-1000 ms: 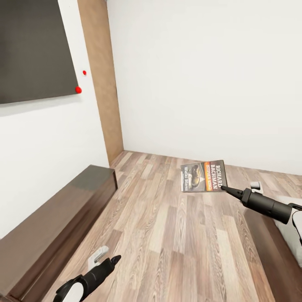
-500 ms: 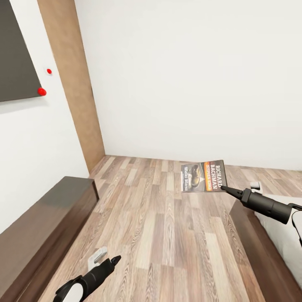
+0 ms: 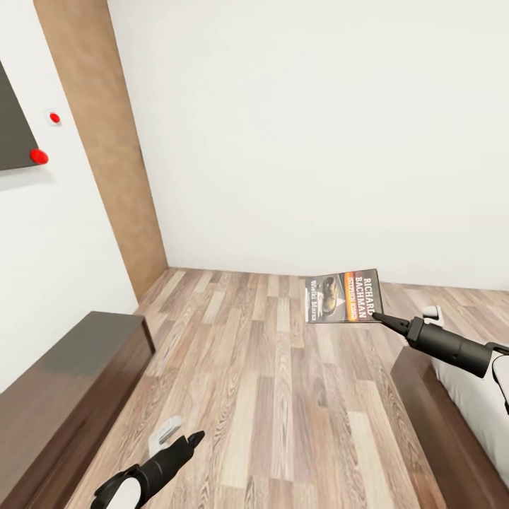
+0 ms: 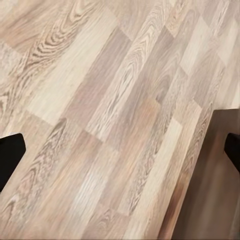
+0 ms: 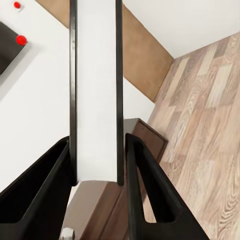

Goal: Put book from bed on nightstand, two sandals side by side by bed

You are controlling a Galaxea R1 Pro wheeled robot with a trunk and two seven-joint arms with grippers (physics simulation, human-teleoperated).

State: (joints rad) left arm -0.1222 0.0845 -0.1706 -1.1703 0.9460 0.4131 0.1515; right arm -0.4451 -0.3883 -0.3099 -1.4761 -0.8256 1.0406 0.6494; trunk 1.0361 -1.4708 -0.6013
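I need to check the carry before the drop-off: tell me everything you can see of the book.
The book is a thick hardcover with a dark grey cover, an orange band and white lettering reading RICHARD BACHMAN. It is held in the air over the wood-plank floor, cover facing the head camera, its lettering turned sideways. The right gripper pinches its lower corner; the right wrist view shows its white page edge clamped between the two fingers. Nothing else touches it.
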